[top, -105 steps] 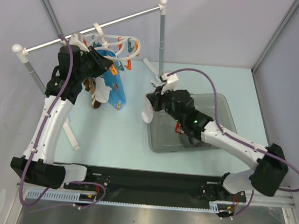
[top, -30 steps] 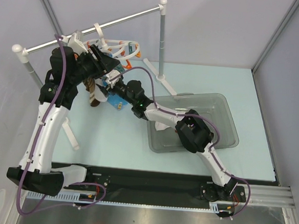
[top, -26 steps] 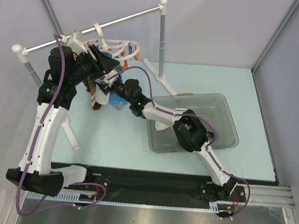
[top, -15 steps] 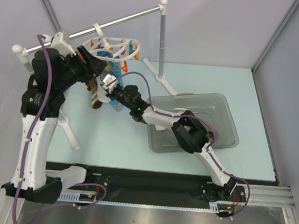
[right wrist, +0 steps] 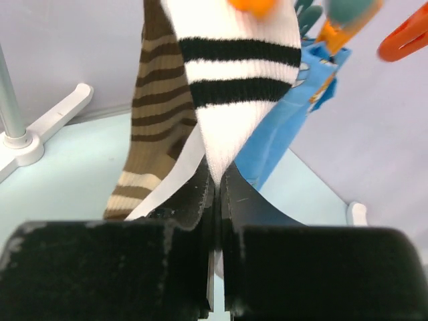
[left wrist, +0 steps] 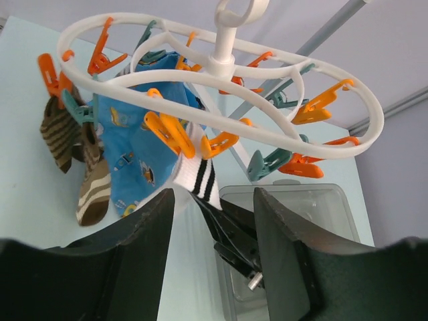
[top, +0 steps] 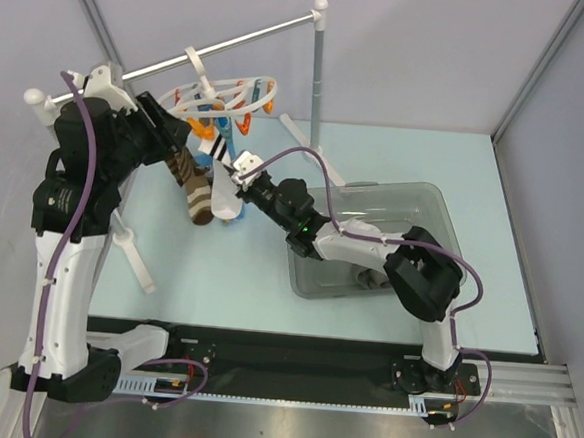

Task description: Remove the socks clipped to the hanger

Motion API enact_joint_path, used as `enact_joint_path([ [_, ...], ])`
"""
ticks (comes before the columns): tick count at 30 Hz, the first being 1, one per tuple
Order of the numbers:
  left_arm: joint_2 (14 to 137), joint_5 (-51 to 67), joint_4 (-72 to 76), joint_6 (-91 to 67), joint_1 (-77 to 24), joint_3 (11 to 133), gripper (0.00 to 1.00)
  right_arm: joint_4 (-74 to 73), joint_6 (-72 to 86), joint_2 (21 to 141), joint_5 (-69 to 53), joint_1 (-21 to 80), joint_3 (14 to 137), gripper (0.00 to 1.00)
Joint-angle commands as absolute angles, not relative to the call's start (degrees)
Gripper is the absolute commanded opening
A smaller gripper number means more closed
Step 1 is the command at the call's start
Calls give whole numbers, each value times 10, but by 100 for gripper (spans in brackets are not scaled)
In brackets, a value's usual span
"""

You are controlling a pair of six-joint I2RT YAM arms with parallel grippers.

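Note:
The white oval hanger hangs from the rail, with orange and blue clips; it fills the top of the left wrist view. A white sock with black stripes hangs from an orange clip. My right gripper is shut on it just below the stripes. A brown sock with tan stripes hangs clipped beside it. My left gripper is open and empty, below and left of the hanger.
A blue printed cloth hangs on the hanger behind the socks. The long rail rests on posts with white feet. A clear bin at the right holds a small pale item.
My left arm has drawn back to the left, away from the hanger. My right gripper has shifted left to the white striped sock. The brown sock now hangs in plain sight.

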State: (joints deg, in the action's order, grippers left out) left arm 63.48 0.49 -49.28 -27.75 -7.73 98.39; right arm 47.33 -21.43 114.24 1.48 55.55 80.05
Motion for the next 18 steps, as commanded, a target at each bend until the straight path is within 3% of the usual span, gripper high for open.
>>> enact_joint_path([
  [1,661,35,-443,-275,-74,976,56,506,-221,1090,30,559,778,0],
  [11,659,-22,-409,-323,-69,912,59,482,-213,1068,28,567,773,0],
  [18,637,84,-297,-356,-21,821,67,456,-193,1063,-14,569,779,0],
])
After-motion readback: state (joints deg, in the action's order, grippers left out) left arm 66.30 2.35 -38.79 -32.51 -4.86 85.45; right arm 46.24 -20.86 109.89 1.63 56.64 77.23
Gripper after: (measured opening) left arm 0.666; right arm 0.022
